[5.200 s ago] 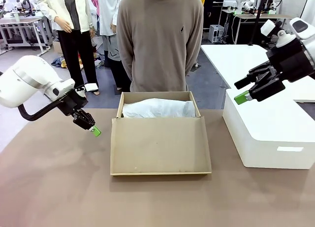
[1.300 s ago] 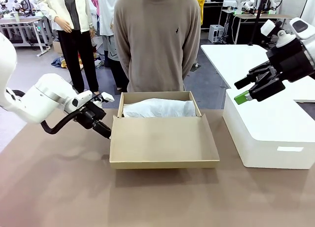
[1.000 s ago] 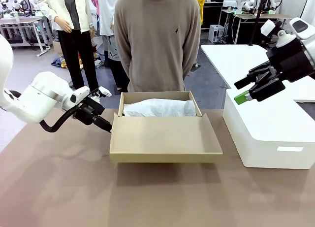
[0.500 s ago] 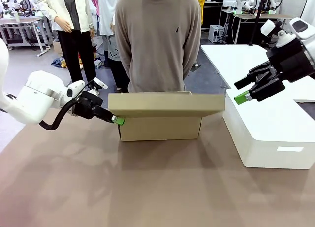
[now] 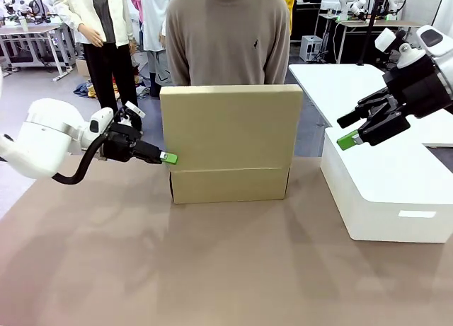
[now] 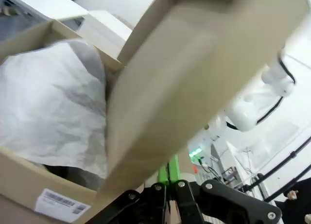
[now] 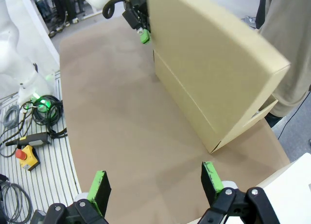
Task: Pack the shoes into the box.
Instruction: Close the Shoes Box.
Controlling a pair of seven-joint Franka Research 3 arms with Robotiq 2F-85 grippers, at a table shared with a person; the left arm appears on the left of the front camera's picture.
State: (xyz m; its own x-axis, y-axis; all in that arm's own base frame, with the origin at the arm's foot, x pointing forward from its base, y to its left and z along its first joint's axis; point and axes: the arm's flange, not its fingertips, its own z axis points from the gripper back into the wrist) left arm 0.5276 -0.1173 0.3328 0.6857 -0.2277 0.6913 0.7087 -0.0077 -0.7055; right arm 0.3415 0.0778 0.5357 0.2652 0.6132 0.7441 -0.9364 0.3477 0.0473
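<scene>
The box (image 5: 230, 184) sits mid-table, long axis left-right, flap lid (image 5: 228, 128) standing upright; the left gripper (image 5: 168, 158), fingers pressed together, touches the lid's left edge; the right gripper (image 5: 348, 138) hovers spread

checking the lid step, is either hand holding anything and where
Neither grips anything. The shut left hand pushes the shoebox lid up by its left edge; the right hand is open, empty, above the white box.
</scene>
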